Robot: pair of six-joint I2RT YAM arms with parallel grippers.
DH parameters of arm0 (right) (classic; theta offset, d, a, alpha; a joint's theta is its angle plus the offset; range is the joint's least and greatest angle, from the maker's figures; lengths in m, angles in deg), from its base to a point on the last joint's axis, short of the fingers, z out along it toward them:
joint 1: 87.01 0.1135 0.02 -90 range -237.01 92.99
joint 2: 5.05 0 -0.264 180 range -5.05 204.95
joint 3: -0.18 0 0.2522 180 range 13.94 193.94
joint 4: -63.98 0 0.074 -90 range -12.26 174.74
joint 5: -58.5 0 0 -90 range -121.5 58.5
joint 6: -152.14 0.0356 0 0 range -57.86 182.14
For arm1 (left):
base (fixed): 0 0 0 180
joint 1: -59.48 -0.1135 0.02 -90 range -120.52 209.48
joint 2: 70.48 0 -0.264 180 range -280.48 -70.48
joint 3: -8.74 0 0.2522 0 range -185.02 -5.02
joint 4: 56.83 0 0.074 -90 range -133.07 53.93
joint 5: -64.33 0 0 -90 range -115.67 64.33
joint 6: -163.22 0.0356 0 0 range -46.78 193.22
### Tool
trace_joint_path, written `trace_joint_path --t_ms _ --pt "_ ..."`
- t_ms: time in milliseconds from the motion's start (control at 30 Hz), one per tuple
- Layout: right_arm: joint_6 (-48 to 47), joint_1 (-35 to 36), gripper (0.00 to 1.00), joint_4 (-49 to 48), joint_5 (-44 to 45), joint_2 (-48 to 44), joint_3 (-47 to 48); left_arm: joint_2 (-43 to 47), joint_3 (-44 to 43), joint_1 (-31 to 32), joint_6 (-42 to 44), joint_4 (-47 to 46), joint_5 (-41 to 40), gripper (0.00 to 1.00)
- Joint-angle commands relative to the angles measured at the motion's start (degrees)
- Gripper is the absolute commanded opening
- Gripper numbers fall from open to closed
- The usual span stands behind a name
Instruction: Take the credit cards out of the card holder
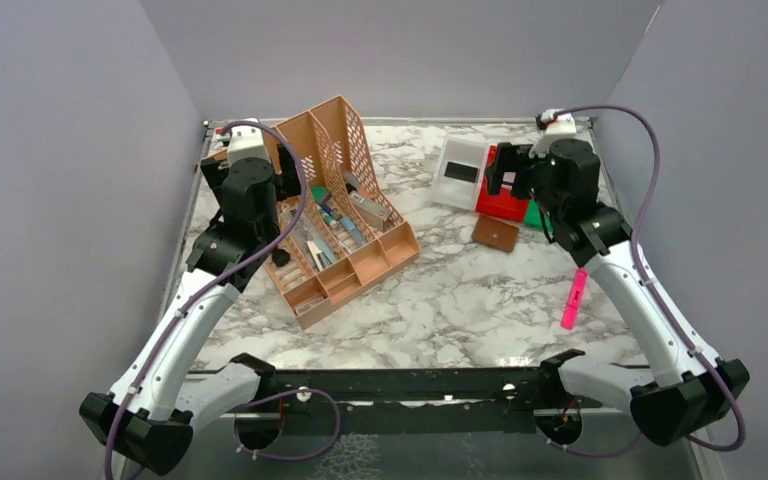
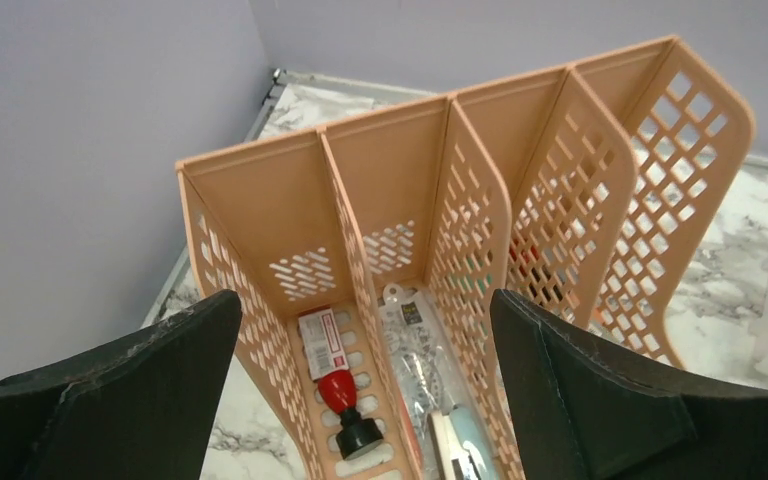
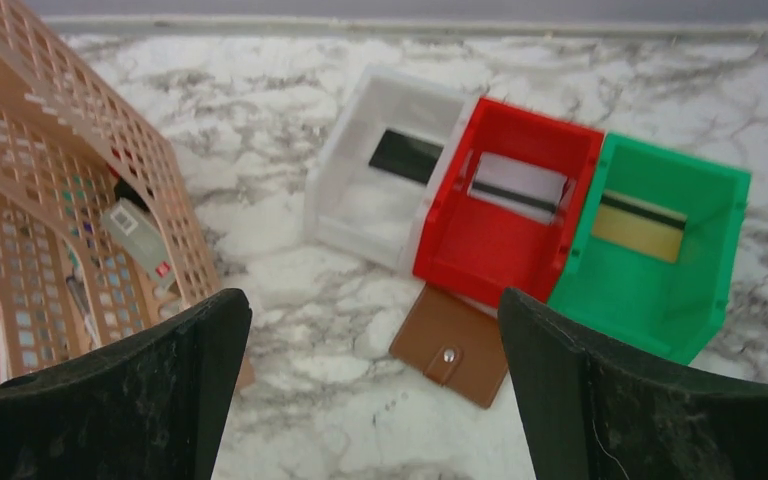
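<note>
While hanging over the marble table (image 1: 460, 300) with fingers spread wide and holding nothing, pictured above the task's thing: the right gripper (image 3: 368, 310). Just below it, lying flat and closed with snap facing up, the brown holder (image 3: 452, 345), just in front of the red bin (image 3: 480, 250). Flanking that bin, side by side: white bin (image 3: 355, 215) on the left, green bin (image 3: 660, 290) on the right, with one of the cards (image 3: 520, 185) lying in each of the three. Across the table, fingers equally wide and empty, the left gripper (image 2: 365, 310), pointed nearly level over the tan organiser (image 2: 520, 130) with small items in its slots. Beside the right arm (image 1: 640, 290), well apart from the holder, a pink marker (image 1: 573, 300).
</note>
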Motion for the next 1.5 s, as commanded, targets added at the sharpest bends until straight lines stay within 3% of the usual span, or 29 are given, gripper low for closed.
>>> trace_joint_path --t_ms 0,233,467,667,800,1033,1267,1467 --pt "4.37 -2.23 1.00 -3.34 -9.80 -6.86 -10.66 1.73 4.43 -3.63 -2.46 -2.09 6.20 0.99" --pt "7.96 -5.93 0.99 -6.77 -26.71 -17.09 -28.38 6.38 10.90 -9.55 -4.47 -2.72 18.06 0.99" --pt "10.21 -6.90 0.96 -8.06 -41.93 -19.79 -38.35 11.25 13.58 -13.84 -4.94 -4.10 39.36 0.99" --pt "11.30 1.21 0.94 -9.01 -44.29 -14.70 -40.48 10.48 14.48 -12.78 -5.22 -5.31 56.25 0.99" --pt "13.44 7.36 0.94 -13.27 -43.82 -8.92 -40.37 8.51 15.10 -7.37 -3.97 -5.28 60.40 0.99" --pt "15.77 16.92 0.94 -21.67 -42.36 6.97 -35.18 4.42 17.28 0.28 -5.41 -5.12 55.72 0.99" --pt "16.44 26.12 0.93 -29.19 -38.40 22.27 -26.76 10.47 22.14 1.54 -11.24 -1.49 37.34 0.99" --pt "20.10 33.06 0.88 -38.45 -37.40 32.23 -22.16 18.93 21.19 1.62 -17.66 6.20 19.12 0.99"
